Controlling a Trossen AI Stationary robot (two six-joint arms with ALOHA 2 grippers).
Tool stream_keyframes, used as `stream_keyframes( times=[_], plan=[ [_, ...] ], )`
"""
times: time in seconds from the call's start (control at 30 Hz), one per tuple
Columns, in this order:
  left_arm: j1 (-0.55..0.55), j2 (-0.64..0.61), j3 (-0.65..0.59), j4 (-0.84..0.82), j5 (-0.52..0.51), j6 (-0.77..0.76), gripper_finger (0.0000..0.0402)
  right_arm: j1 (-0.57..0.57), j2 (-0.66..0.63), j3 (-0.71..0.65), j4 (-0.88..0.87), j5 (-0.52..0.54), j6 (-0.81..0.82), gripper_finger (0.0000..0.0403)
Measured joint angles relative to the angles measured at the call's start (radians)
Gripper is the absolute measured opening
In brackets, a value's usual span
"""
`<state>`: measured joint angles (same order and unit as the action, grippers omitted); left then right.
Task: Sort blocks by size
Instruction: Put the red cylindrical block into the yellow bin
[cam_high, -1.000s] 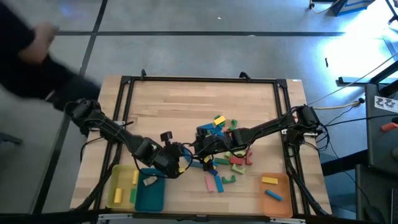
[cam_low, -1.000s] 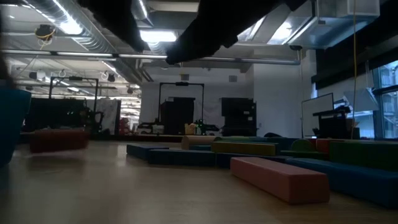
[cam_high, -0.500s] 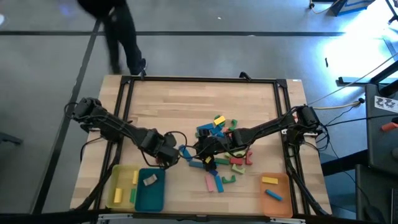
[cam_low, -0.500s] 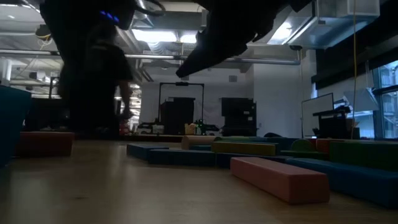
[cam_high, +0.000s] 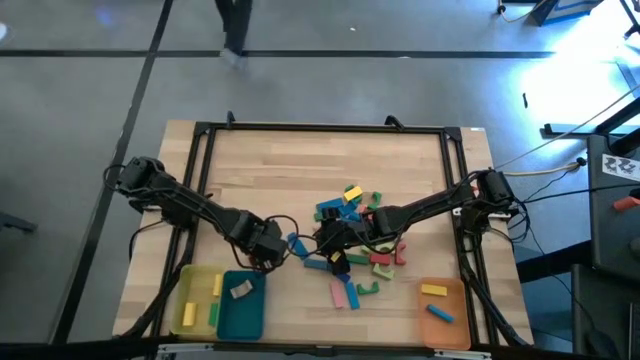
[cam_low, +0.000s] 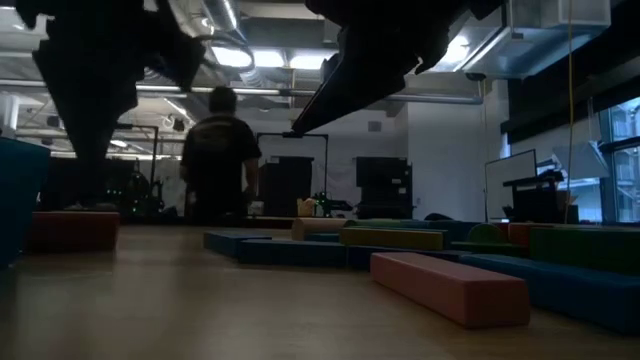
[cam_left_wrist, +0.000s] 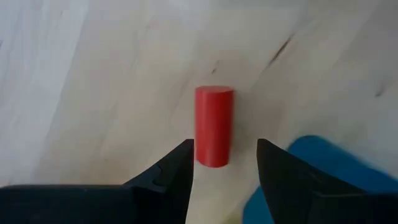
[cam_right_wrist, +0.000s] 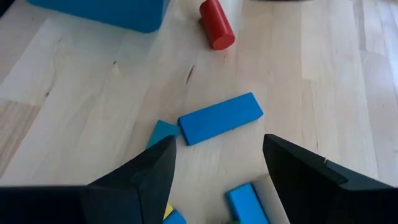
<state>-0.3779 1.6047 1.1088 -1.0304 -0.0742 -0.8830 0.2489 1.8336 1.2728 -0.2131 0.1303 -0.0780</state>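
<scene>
Bench (cam_high: 300, 160) notes, mid-sort. My left tool (cam_left_wrist: 224, 163) hung low over the boards just beside the teal tray (cam_high: 240, 310), fingers parted and empty, with a short red cylinder (cam_left_wrist: 214, 126) lying flat on the wood, its near end between the fingertips. My right tool (cam_right_wrist: 217, 168) hovered over the main scatter of blocks (cam_high: 355, 240) at bench centre, jaws wide, nothing held; a long blue bar (cam_right_wrist: 220, 118) lay just ahead of it, a small teal piece (cam_right_wrist: 163, 133) touching its end, and the same red cylinder showed farther off. Trays: the yellow tray (cam_high: 197, 300) carried a few yellow bars, the teal one a single pale block, and the orange tray (cam_high: 440, 310) at the far right a yellow and a blue piece. Most blocks were unsorted. I judged the step in hand to be a pick of the red cylinder by the left tool. Next move called for settling lower, squaring the fingers across the round body, then closing; it could roll away.
</scene>
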Motion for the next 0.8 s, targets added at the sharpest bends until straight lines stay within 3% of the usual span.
stream_keyframes(
  times=[0.8],
  plan=[
    [0.016,-0.001,-0.246,0.33,0.045,0.047,0.0153,-0.001,0.0,0.0,0.004,0.0,0.002,0.0243]
  ],
)
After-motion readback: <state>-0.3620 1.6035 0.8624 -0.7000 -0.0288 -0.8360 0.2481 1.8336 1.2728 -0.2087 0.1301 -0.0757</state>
